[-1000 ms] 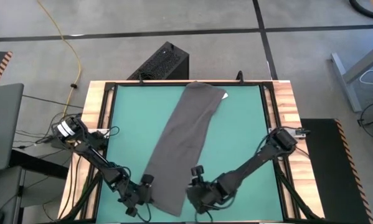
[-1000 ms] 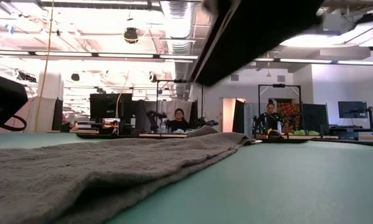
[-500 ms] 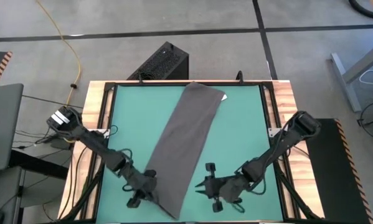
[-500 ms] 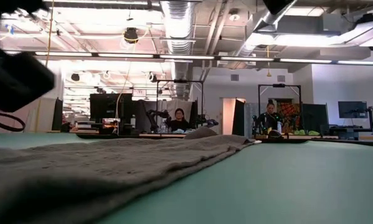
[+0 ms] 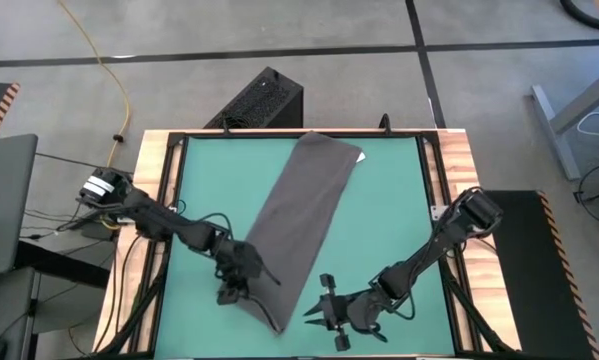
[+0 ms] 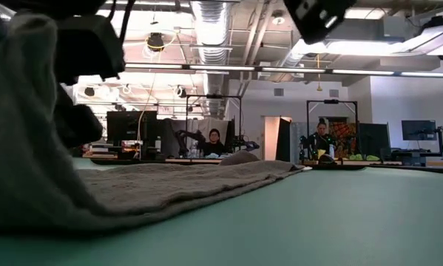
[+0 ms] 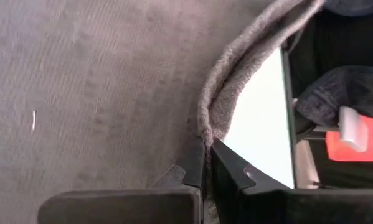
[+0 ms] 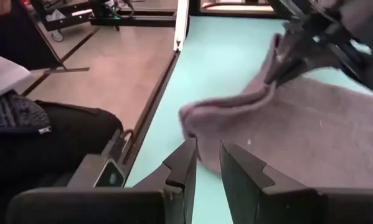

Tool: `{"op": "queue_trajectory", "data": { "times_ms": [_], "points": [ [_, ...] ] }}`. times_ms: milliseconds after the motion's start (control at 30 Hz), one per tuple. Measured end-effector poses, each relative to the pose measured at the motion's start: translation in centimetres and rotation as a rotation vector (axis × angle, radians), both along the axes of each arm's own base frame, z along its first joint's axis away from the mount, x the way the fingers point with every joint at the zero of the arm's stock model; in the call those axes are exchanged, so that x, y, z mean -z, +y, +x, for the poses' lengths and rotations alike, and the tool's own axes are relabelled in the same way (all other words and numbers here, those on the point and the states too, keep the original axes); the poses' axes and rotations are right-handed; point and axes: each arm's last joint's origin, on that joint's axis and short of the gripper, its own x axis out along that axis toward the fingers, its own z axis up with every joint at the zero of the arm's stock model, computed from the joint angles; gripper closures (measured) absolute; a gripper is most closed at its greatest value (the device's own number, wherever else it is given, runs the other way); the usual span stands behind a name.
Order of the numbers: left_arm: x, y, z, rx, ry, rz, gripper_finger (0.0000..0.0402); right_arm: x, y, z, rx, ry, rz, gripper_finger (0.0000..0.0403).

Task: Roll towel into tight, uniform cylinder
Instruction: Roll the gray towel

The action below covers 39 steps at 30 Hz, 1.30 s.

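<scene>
Left tool (image 5: 241, 277) was clamped on the towel's (image 5: 304, 205) near corner, starting the fold; right tool (image 5: 324, 312) — slightly apart, empty — should grip alongside.

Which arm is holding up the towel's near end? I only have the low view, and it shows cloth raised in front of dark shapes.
Observer: The left end effector. Its wrist view shows the fingers shut on the edge of the towel.
Operator: And the other arm?
Observer: From above, the right end effector sits open just off the towel's near corner, holding nothing.
Operator: Is the far end flat?
Observer: Yes. From above it lies flat at the far edge of the table, with the white tag at its corner.
</scene>
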Motion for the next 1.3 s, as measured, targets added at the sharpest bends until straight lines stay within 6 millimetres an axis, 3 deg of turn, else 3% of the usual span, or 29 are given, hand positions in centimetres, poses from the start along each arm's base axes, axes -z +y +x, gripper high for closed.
{"op": "queue_trajectory", "data": {
  "times_ms": [267,467,667,833,1033,1300],
  "points": [
    [0.1,1.8,0.5,-0.004,-0.037,0.04,0.0401,-0.9,0.3,1.5,-0.052,-0.023,-0.007,0.0305],
    [1.4,2.4,1.0,-0.013,-0.017,0.081,0.0401,-1.2,0.5,3.6,-0.085,-0.047,-0.03,0.0305],
    [3.1,2.7,1.6,-0.005,0.008,0.085,0.0401,1.0,0.5,7.8,-0.059,0.054,-0.133,0.0305],
    [3.1,2.7,1.6,0.004,-0.001,0.091,0.0401,2.8,-1.2,10.0,0.029,0.185,-0.146,0.0305],
    [3.0,2.7,1.6,0.003,-0.017,0.107,0.0397,3.8,-2.4,10.3,0.083,0.255,-0.143,0.0305],
    [2.2,3.5,1.6,-0.023,-0.028,0.104,0.0361,4.8,-2.6,10.1,0.113,0.309,-0.165,0.0305]
  ]
}}
